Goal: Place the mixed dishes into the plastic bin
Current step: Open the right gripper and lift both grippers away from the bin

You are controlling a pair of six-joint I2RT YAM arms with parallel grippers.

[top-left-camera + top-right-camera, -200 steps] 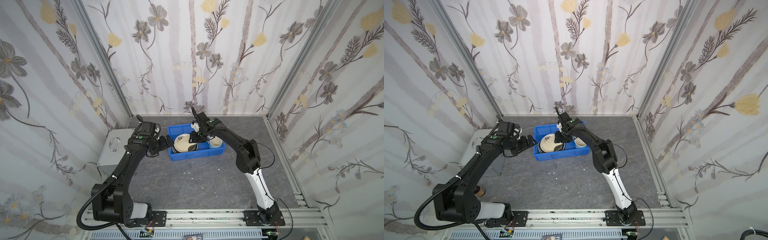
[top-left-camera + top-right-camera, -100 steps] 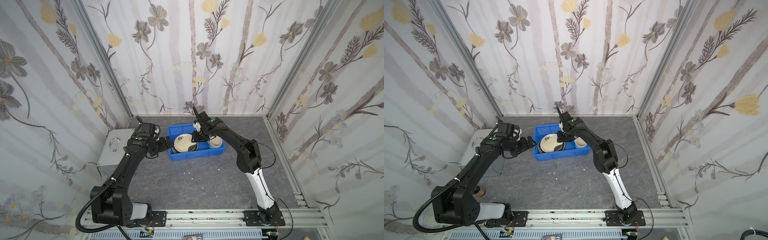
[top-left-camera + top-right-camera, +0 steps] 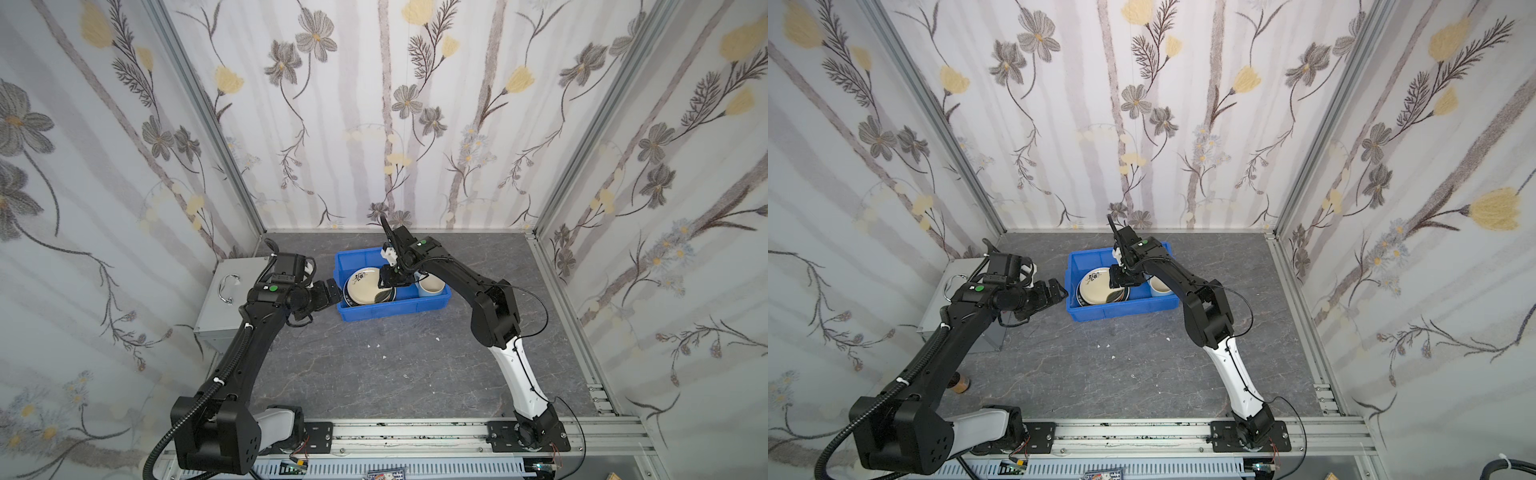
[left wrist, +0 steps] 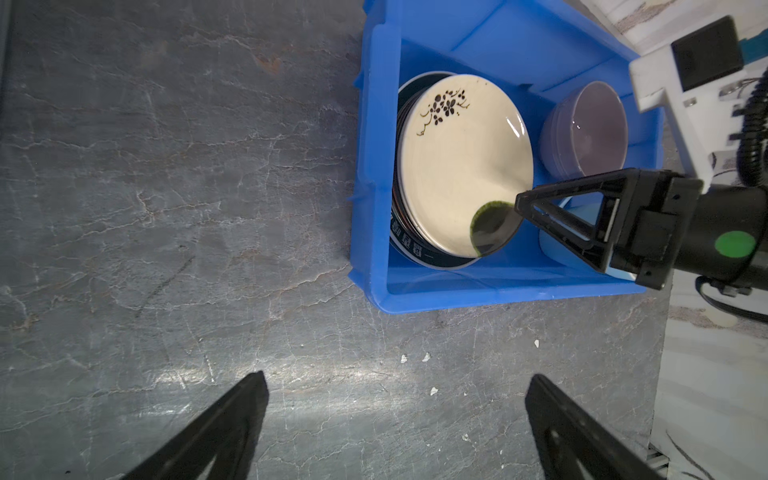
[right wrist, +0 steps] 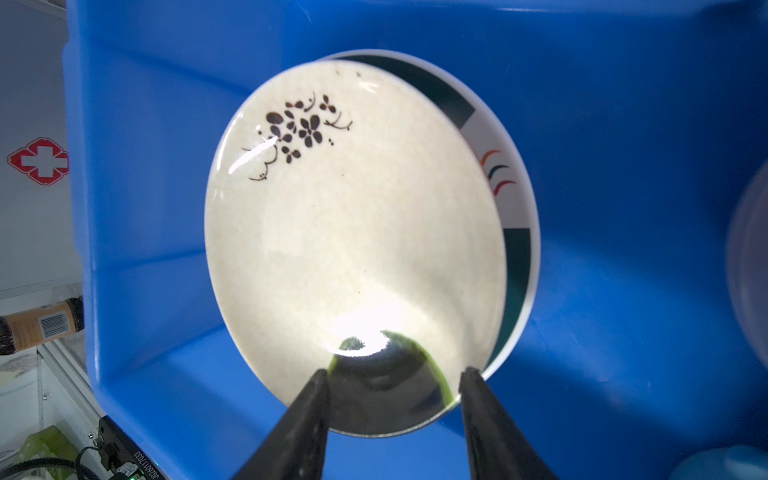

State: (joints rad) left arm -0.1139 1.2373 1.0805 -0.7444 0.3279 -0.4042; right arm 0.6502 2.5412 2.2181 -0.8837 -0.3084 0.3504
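**Change over the last second:** minimal. The right arm's wrist has stayed in place, and the left arm has barely shifted. The dishes lie where they lay.

**Right end effector** (image 5: pixel 394 370): inside the plastic bin (image 4: pixel 374 166). Its fingers are part-spread and sit at the dark-glazed edge of the cream-flowered plate (image 5: pixel 353 232). They straddle a stretch of the rim and do not nip it. No pinch is visible, and the spread is unchanged.

**Left end effector** (image 4: pixel 397 376): fully spread and empty. It hangs over bare worktop (image 3: pixel 374 365) just beside the bin's near end wall.

**Task items:**
- The cream-flowered plate rests tilted on top of a stack in the bin.
- The teal-patterned plate (image 5: pixel 517 249) and the black plate (image 4: pixel 409 245) show beneath it.
- The lilac bowl (image 4: pixel 590 133) and the pale blue mug (image 3: pixel 431 286) stand in the bin's other half.
- No white plate can be made out; it may be hidden in the stack.
- No dish is seen on the worktop in either top view.

**Assessment:** the plate appears delivered and let go, so loading looks complete or very nearly so. The right arm should next lift clear without catching the tilted rim, which could slide the plate off the stack.

**Not task items:** the grey metal case (image 3: pixel 232 291) and the small brown bottle (image 3: pixel 960 382) stand apart from the bin.
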